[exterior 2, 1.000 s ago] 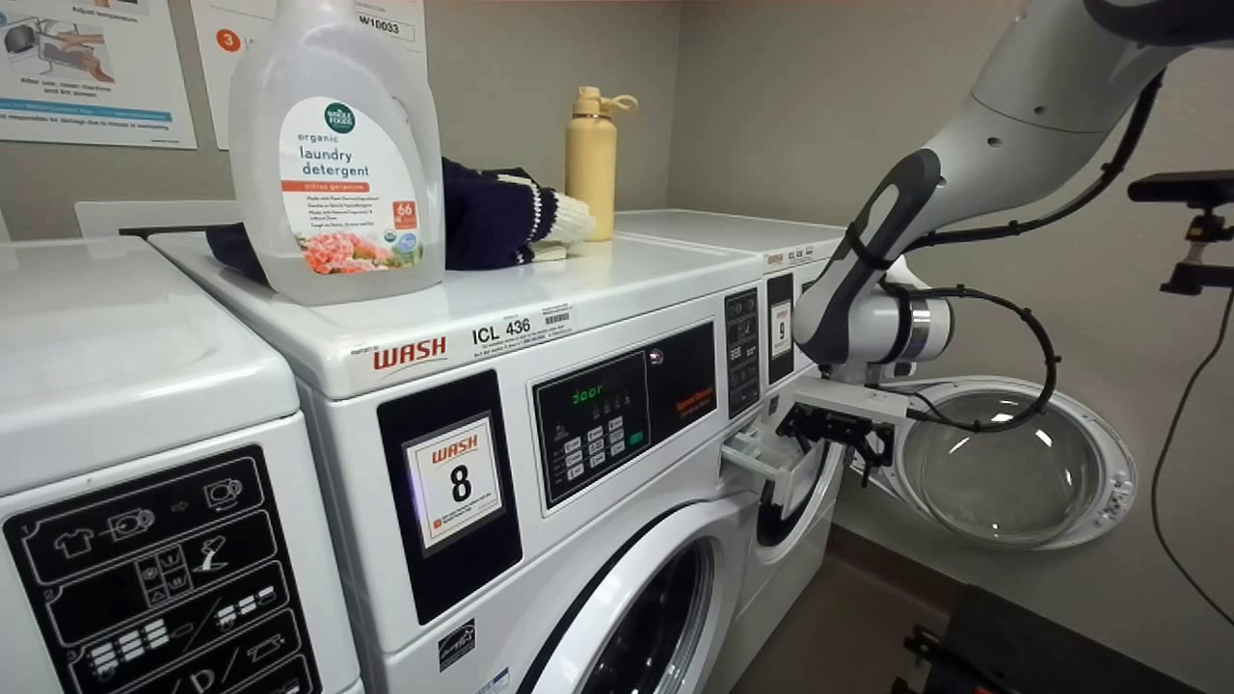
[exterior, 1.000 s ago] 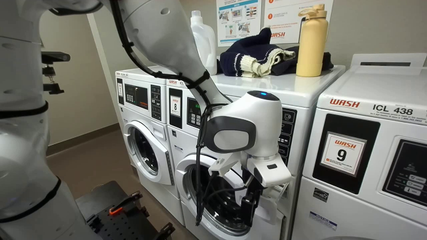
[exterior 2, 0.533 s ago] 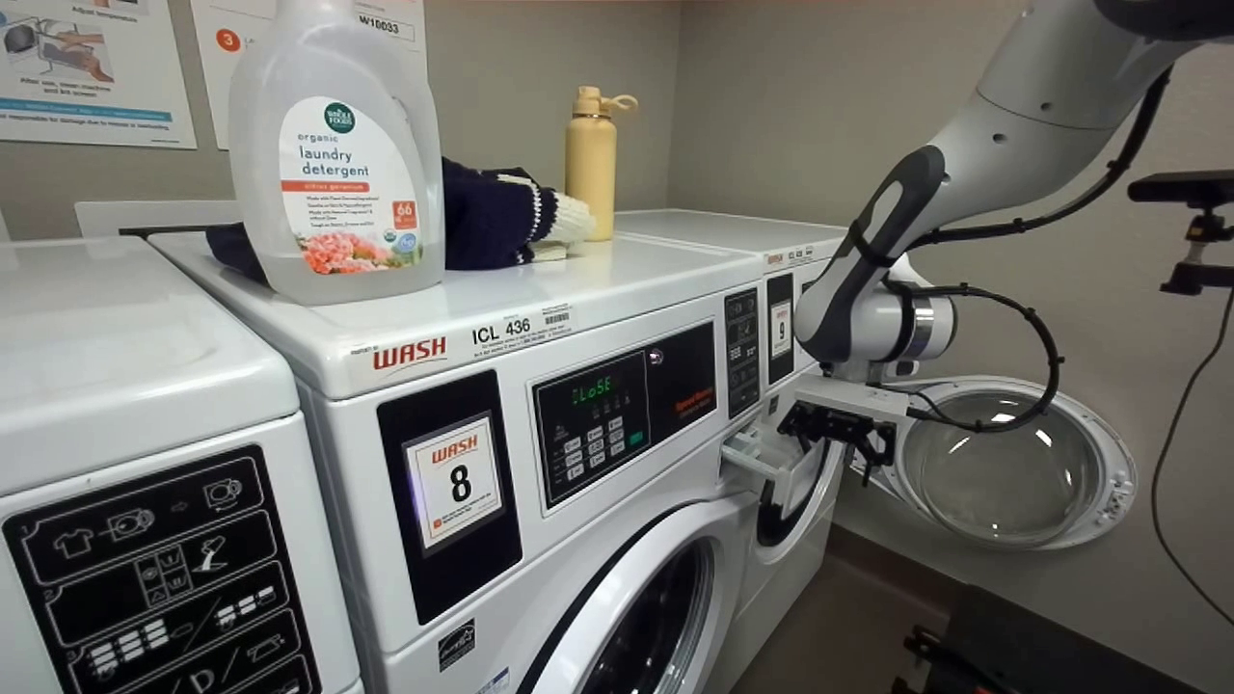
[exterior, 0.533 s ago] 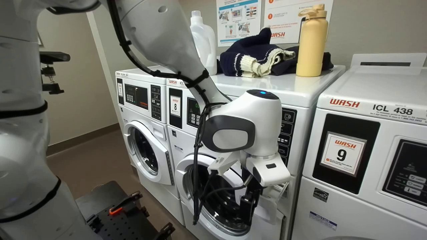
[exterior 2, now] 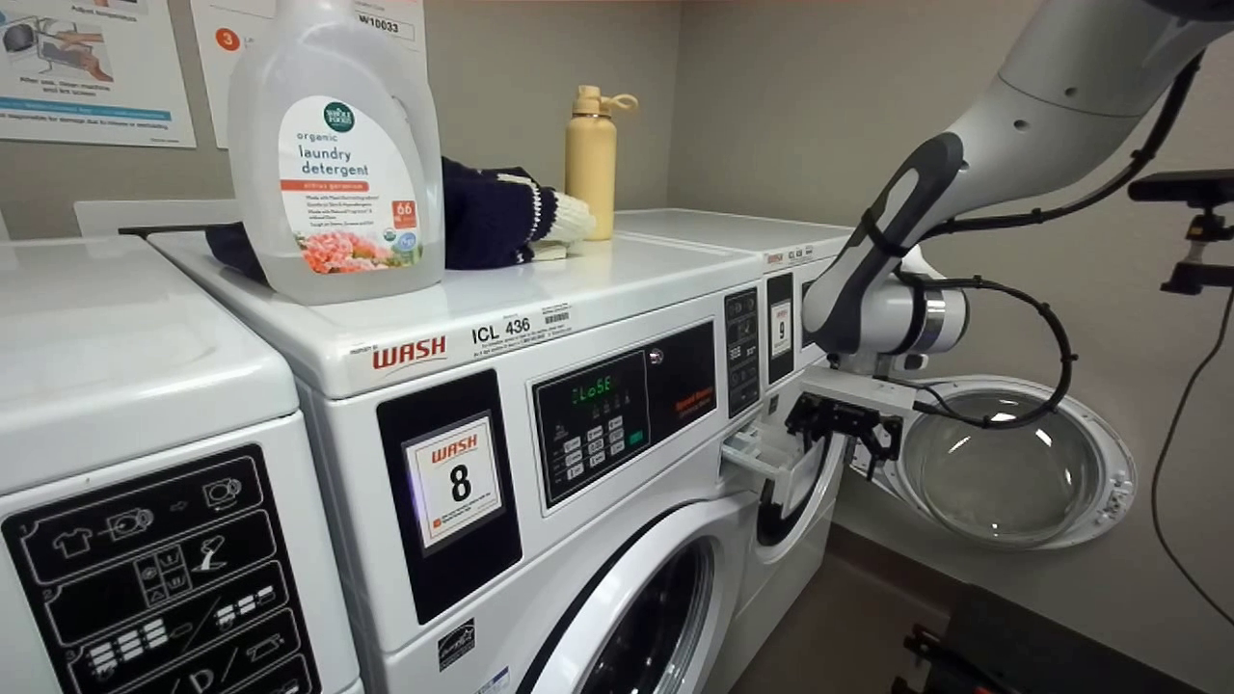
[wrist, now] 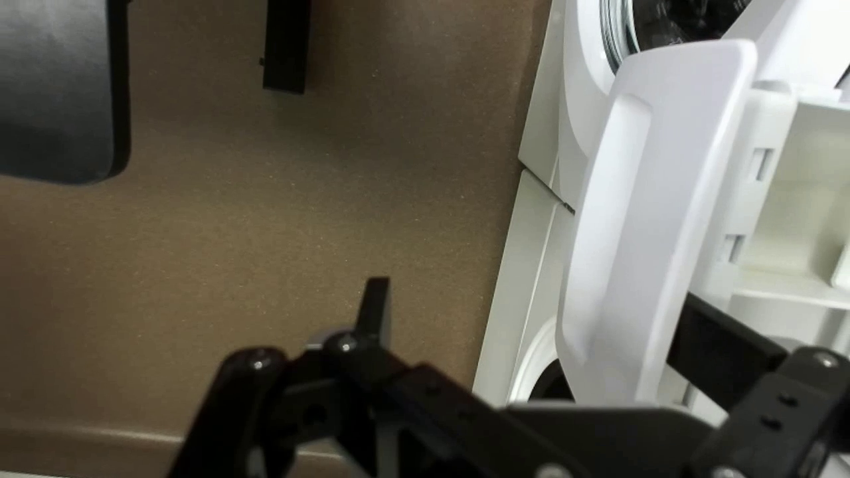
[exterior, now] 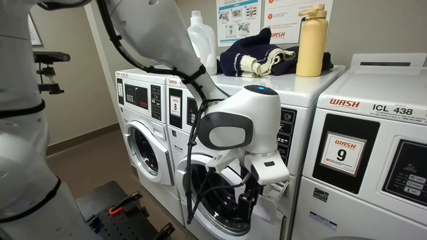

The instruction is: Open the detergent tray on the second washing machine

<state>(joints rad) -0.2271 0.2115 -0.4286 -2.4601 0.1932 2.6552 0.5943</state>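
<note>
The second washing machine, numbered 8, also shows in an exterior view. Its pale detergent tray stands pulled out, with its hollow inside visible. Its front panel fills the right of the wrist view and is partly hidden behind the gripper in an exterior view. My gripper is open, fingers wide apart. One finger is behind the front panel at the tray's inside. The other is out in front, apart from it. The gripper shows in both exterior views.
A detergent bottle, dark knitted cloth and yellow bottle stand on top of the washer. Washer 9's round door hangs open behind the gripper. Washer 8's round door is below the tray. A black platform is nearby.
The arm and gripper have barely moved. The tray has stayed pulled out in the same place. The washer's display text has changed.
</note>
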